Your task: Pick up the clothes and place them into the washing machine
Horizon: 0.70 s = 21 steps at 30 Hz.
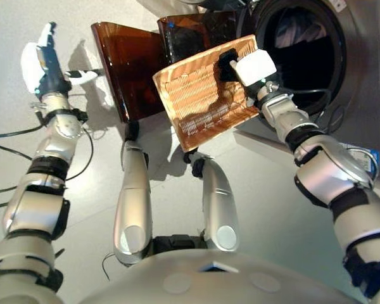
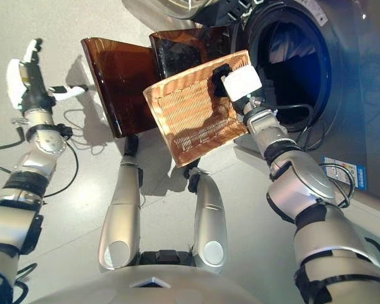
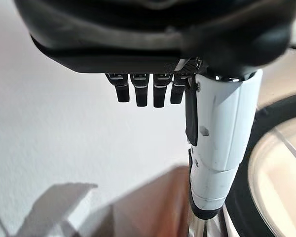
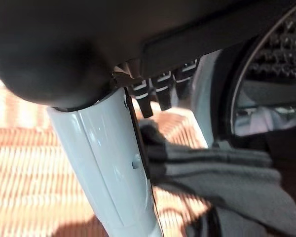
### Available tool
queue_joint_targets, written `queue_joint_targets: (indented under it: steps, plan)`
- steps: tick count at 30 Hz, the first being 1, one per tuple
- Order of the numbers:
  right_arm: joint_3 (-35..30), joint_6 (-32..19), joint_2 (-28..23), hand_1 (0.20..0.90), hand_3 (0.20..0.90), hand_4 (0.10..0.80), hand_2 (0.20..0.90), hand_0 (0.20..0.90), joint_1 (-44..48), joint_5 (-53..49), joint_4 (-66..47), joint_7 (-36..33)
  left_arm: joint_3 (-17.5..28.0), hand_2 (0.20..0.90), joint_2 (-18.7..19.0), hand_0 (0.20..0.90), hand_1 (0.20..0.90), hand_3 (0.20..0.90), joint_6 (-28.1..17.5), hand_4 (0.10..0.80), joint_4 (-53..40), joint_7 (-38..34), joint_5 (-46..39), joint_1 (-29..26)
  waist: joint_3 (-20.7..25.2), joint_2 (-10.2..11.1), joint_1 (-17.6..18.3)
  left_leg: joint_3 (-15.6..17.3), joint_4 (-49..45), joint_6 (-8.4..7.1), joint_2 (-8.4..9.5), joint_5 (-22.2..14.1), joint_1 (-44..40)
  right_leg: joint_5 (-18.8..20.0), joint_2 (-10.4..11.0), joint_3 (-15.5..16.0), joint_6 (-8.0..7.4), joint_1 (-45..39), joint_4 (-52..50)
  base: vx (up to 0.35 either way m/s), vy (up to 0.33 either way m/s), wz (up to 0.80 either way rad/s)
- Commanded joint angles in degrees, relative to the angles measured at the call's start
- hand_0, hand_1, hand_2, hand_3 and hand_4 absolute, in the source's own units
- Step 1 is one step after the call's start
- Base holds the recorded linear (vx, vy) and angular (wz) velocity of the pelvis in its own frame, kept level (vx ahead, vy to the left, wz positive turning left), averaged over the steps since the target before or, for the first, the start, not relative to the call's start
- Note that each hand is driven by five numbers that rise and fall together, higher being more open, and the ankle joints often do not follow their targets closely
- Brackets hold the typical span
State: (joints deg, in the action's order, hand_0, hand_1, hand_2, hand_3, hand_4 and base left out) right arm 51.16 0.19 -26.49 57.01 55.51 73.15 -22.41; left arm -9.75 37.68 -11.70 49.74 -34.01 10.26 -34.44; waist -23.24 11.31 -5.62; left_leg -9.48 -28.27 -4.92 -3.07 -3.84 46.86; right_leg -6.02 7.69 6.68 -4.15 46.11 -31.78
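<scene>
A: Wicker basket [image 1: 206,88] is resting by the washing machine [image 1: 342,57] drum; the right hand [image 1: 250,66] has its fingers [image 4: 158,91] spread over the rim.
B: And the clothes [image 4: 222,177]?
A: Grey, bunched at the basket's edge by the opening; some already lie inside.
B: Left hand [image 1: 41,63]?
A: Raised, fingers straight, empty. Next, probably close the right hand on the cloth to pick it up.

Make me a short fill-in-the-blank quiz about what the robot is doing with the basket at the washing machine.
1. The right hand reaches into the woven wicker basket by the washing machine's round ____.
2. The left hand is raised and holds ____.
3. In the right wrist view, a ____ cloth lies in the basket.
4. The machine's round glass door stands ____.

Missing words: opening; nothing; grey; open
</scene>
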Motion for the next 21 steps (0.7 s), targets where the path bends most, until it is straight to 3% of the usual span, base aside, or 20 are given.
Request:
queue_joint_targets:
  steps: [1,7,21]
  plan:
    - [-1.23,3.94,-9.62,0.9,0.9,0.8,0.9,0.9,2.08,-0.27,1.88,-2.24,4.66,0.9,2.3,0.9,0.9,0.9,-4.13,0.8,-3.47,-4.23,-1.61,-0.01,2.76,-4.75,-0.12,2.4,-0.85,-0.31,2.97,-0.99,0.67,1.1,-2.9,0.68,0.6,0.34,0.99,0.0,0.0,0.0]
    - [-1.06,3.45,-11.25,0.9,0.9,0.8,0.9,0.9,2.41,-0.31,0.92,-2.06,6.05,0.9,3.37,0.9,0.9,0.9,-4.19,0.8,-3.17,-3.78,-2.46,-0.13,2.35,-5.73,0.17,2.39,-0.69,-0.52,2.93,-0.13,1.97,1.23,-2.84,0.2,0.67,1.62,0.54,-0.026,-0.006,-0.01]
    - [1.05,4.35,-13.99,0.9,0.9,0.8,0.9,0.9,8.08,0.96,-0.09,-3.92,3.62,0.9,6.2,0.9,0.9,0.9,-3.94,0.8,3.2,-2.1,-5.39,-8.59,1.72,-7.9,2.7,2.04,0.82,-2.36,1.36,3.06,6.39,2.31,-3.44,0.03,0.98,6.2,0.96,-0.041,-0.032,-0.02]
